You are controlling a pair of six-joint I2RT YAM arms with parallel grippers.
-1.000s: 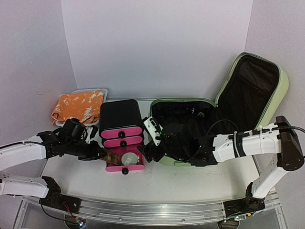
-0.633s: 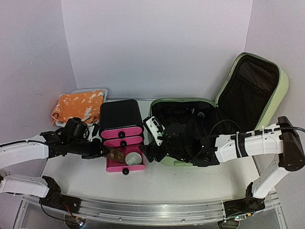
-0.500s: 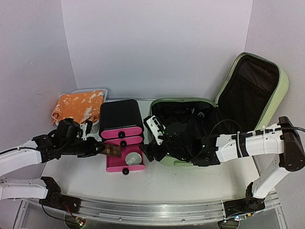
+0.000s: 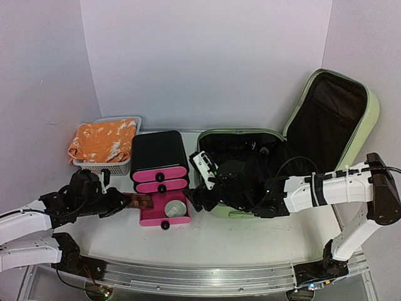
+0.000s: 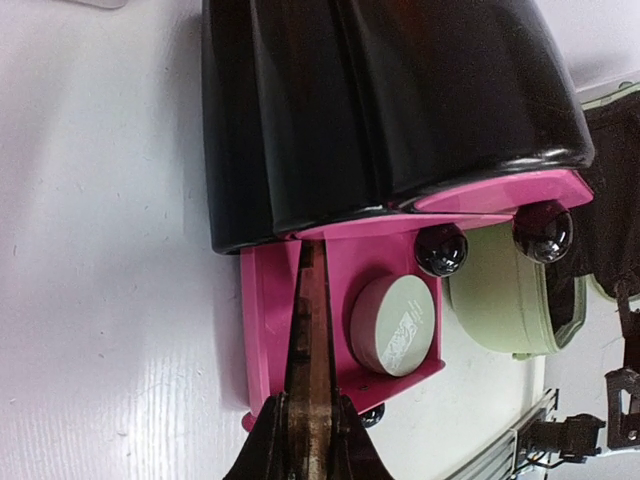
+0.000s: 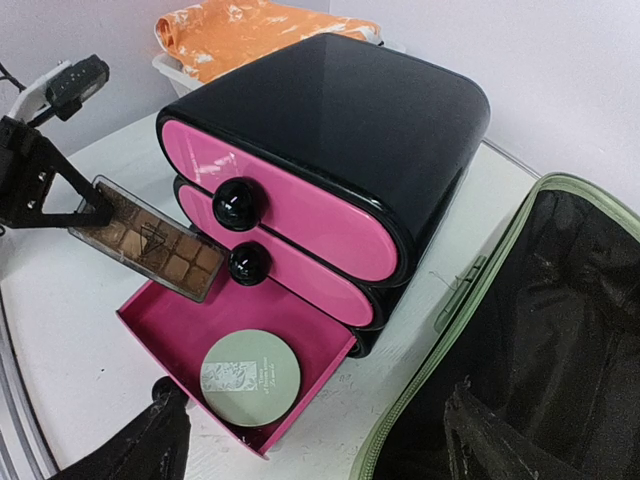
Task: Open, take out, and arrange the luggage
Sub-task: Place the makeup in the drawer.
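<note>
The white table [image 4: 263, 241] carries everything. On its right half lies the large light-green hard-shell suitcase [image 4: 372, 116], unzipped. Its base is flat on the table with the black fabric lining showing, and its lid stands up, tilted back toward the right wall.

Just left of the suitcase base stands a glossy black drawer box with three pink fronts [image 4: 156, 150] and black ball knobs. The two upper drawers are shut. The pink bottom drawer [image 6: 165, 330] is pulled out toward the arms.

Behind and to the left of the box, at the wall, sits a white perforated plastic basket [image 4: 94, 168] with an orange-and-white patterned cloth [image 4: 103, 141] bundled in it.

The right gripper [image 4: 193, 202] hangs low at the near left corner of the suitcase, just beside the open drawer. Its two black fingers are spread wide and hold nothing.

The left gripper [image 5: 310, 435] reaches in from the left, closed on one end of a flat brown palette with a clear lid [image 6: 150, 252]. The palette's free end sticks out over the left part of the open drawer.

A round pale-green compact [image 6: 250, 378] lies flat on the drawer floor, toward the drawer's front right.
</note>
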